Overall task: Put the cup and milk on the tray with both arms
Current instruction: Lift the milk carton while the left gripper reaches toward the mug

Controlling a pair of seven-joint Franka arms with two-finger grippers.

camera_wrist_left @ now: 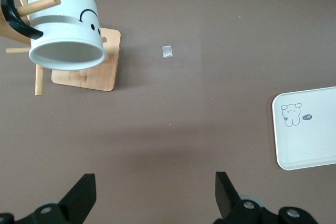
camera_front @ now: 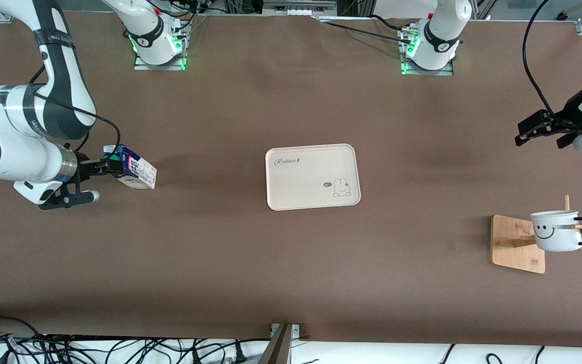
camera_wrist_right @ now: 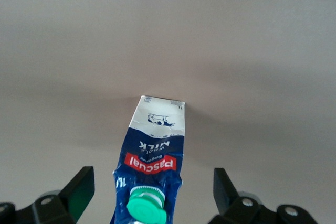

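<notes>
The milk stands on the table toward the right arm's end, green cap on top. My right gripper is open, its fingers still short of the carton's top; in the right wrist view the milk sits between the spread fingers of the right gripper. The cup hangs on a peg of a wooden rack toward the left arm's end. My left gripper is open and empty, up over bare table; the cup shows well off from the left gripper. The tray lies empty mid-table.
The wooden rack has a square base and several pegs; it shows in the left wrist view too. A corner of the tray shows there, and a small silver scrap lies on the table. Cables run along the table's near edge.
</notes>
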